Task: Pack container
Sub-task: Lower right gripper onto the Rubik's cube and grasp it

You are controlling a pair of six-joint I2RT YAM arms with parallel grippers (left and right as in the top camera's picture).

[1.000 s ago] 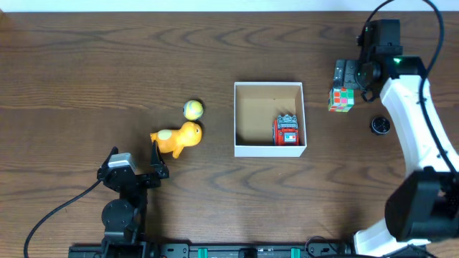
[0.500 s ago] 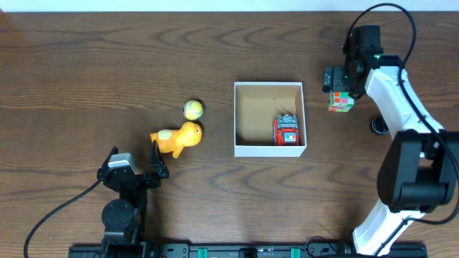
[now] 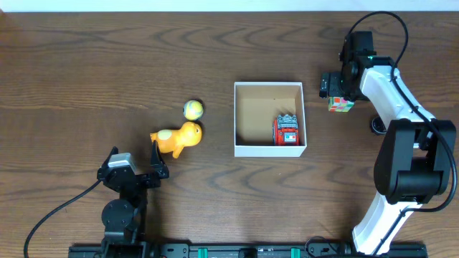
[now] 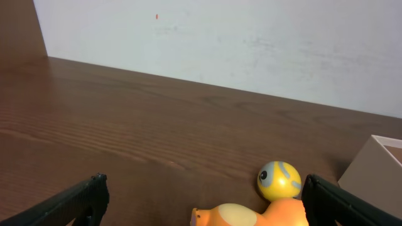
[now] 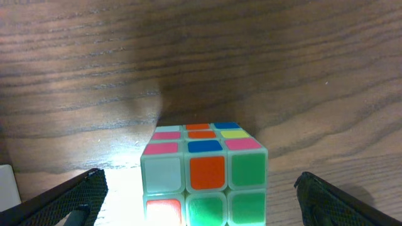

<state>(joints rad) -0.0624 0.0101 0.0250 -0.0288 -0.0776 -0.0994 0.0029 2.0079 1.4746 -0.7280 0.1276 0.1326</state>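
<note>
Container point(image 3: 258, 150) first: where was it when you looked?

Near the middle of the bench point(image 3: 86, 72), open side up, with thin white walls and a brown inside. One red toy car point(image 3: 287, 131) lay in it, close against the right wall and toward the near corner.

And the arm on the right?

The right gripper point(image 3: 337, 89) hung over a colour cube point(image 5: 204, 176). The cube sat on the bench to the right of the container, near it but apart. From the wrist view the jaws were spread wide. The fingers point(image 5: 75, 194) stood one on each side of the cube with a gap showing both ways, so nothing was gripped. A small black round thing point(image 3: 380, 126) lay farther right, beyond the cube. I couldn't make out what it was.

What about the other arm?

The left gripper point(image 4: 202, 191) was held up at the near left of the bench. Its jaws were released too, wide apart with nothing between them. Just ahead of it lay an orange toy animal point(image 3: 177, 138). A yellow ball point(image 3: 193, 109) with blue marks sat just beside that on the far side. Whether those two touched I couldn't tell. Both were on the bench to the left of the container, outside it.
</note>
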